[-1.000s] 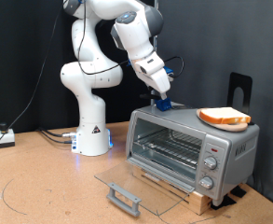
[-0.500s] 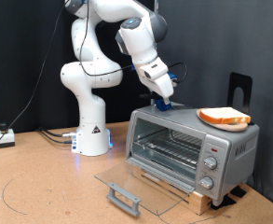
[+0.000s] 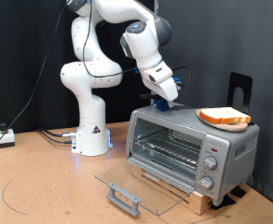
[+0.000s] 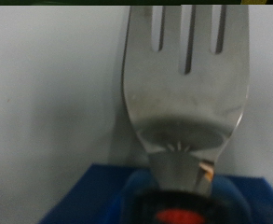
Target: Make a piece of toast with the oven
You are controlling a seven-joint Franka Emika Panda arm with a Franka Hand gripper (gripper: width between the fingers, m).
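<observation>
The silver toaster oven (image 3: 231,147) stands at the exterior view's right with its glass door (image 3: 127,182) folded down flat. The wire rack (image 3: 169,149) inside is bare. The piece of toast (image 3: 225,116) lies on a round tan plate (image 3: 231,125) on top of the oven. My gripper (image 3: 170,96) hovers over the oven roof's left part, left of the toast and apart from it. It is open at a blue-handled spatula (image 3: 166,105). The slotted metal blade (image 4: 184,93) fills the wrist view over a pale surface. The fingers do not show there.
The white robot base (image 3: 91,131) stands left of the oven. The open door's handle (image 3: 124,198) juts toward the exterior view's bottom. A black stand (image 3: 240,89) rises behind the oven. Two knobs (image 3: 209,169) sit on its right front. A small white box (image 3: 4,138) and cables lie far left.
My gripper has moved to the exterior view's right and slightly down, closer to the toast. The toast, the plate and the oven door have not moved.
</observation>
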